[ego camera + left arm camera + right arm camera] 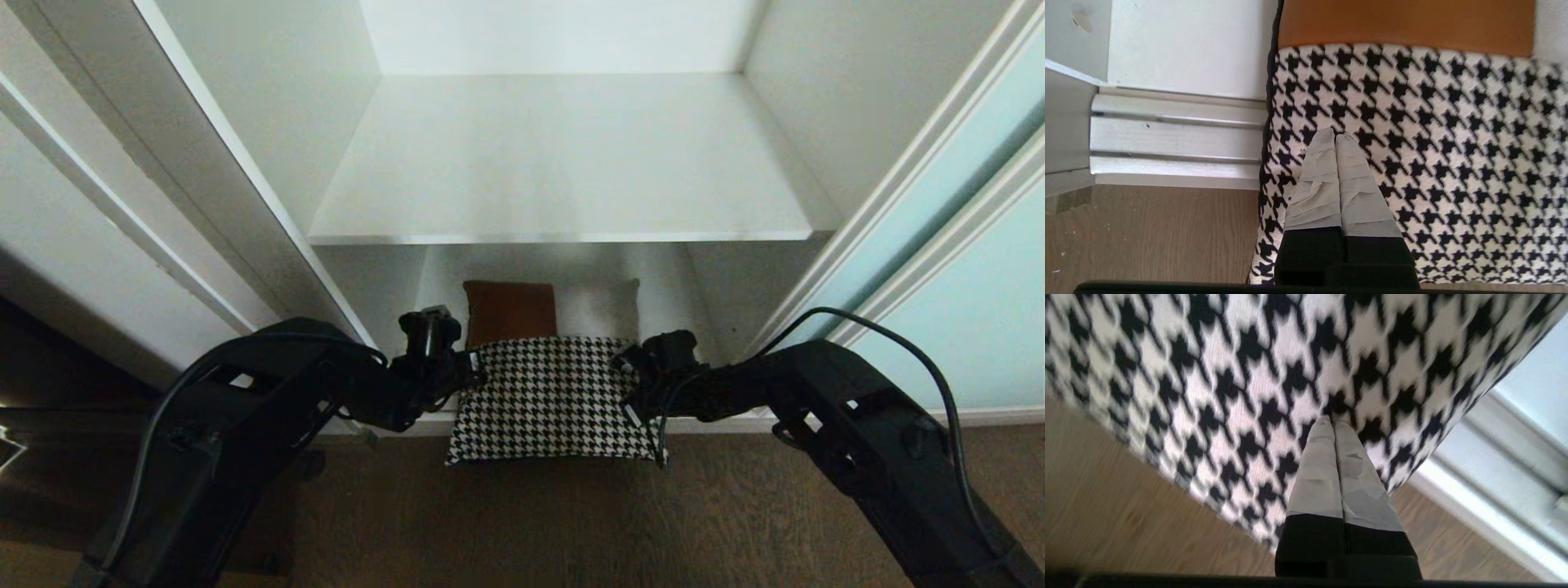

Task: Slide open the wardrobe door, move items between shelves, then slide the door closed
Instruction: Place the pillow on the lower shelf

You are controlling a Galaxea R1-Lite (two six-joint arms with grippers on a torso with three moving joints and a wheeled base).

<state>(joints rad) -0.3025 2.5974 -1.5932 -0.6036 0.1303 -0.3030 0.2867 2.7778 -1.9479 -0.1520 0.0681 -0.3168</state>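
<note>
cushion [553, 398] under shelf [563, 163], overhanging floor track [1175, 139] | door [963, 245] right

Head view: high, looking forward and down into the open wardrobe, with the upper shelf [563, 163] ahead and both arms low in frame. Left wrist view: close, from behind the left gripper [1335, 136], facing the cushion [1412, 163] and the floor track [1175, 139]. Right wrist view: closer still, behind the right gripper [1334, 422]. All three views share the cushion's houndstooth face and wooden floor [522, 523].
</note>
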